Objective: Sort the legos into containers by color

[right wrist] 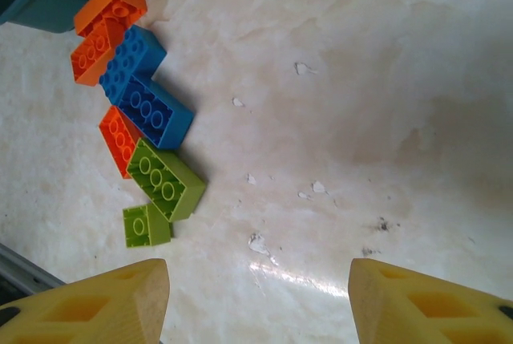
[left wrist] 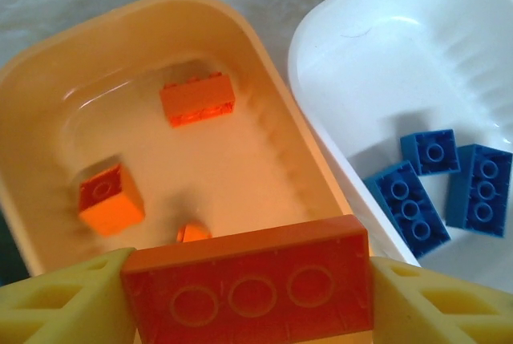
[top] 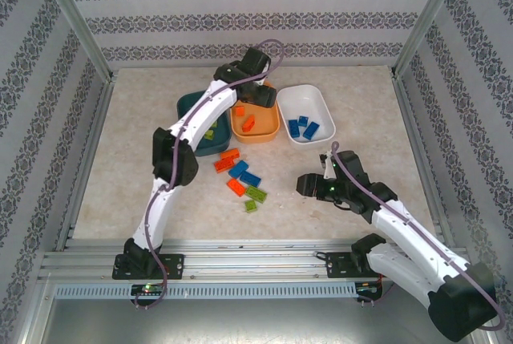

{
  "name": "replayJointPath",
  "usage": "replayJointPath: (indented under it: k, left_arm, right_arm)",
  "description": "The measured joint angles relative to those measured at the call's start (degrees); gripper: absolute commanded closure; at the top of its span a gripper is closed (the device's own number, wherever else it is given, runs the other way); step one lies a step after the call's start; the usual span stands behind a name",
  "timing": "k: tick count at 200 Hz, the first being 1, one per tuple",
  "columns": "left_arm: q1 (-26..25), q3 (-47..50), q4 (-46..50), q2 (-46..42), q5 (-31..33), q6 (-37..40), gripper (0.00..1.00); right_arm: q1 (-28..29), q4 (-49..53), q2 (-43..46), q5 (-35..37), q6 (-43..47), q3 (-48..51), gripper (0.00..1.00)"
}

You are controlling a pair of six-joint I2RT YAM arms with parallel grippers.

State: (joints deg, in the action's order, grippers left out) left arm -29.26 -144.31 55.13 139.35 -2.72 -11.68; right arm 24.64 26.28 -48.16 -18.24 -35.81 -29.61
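My desk point(top: 345, 214) is glossy, mottled beige, like stone. The smooth, round-cornered orange tub point(left wrist: 48, 71) holds three studded orange bricks point(left wrist: 196, 98). The white tub point(left wrist: 377, 31) just beside its right side holds three blue bricks point(left wrist: 437, 188). The teal tub point(top: 188, 105) on its left holds lime ones point(top: 210, 132) (half hidden by my arm). My left tool point(left wrist: 248, 312) pinches a long orange brick point(left wrist: 248, 272) over the orange tub's rim. My right tool point(right wrist: 258, 296) gapes wide over bare desk. The loose bricks point(right wrist: 148, 111) lie to its left, on the orange tub's near side.

White arms point(top: 160, 208), black joints point(top: 175, 155), purple cables point(top: 276, 59), yellow fingers point(right wrist: 96, 304).
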Motion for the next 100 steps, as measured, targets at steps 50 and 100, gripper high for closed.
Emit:
replayJointPath:
  k: [50, 100]
  left_arm:
    - [1.9, -3.4, 1.9, 5.6, 0.0, 0.8, 0.31]
    - [3.3, -3.4, 2.4, 7.6, 0.0, 0.8, 0.30]
  right_arm:
    - [0.0, 3.0, 1.9, 1.0, 0.6, 0.1, 0.36]
    - [0.0, 3.3, -0.2, 1.0, 1.7, 0.1, 0.32]
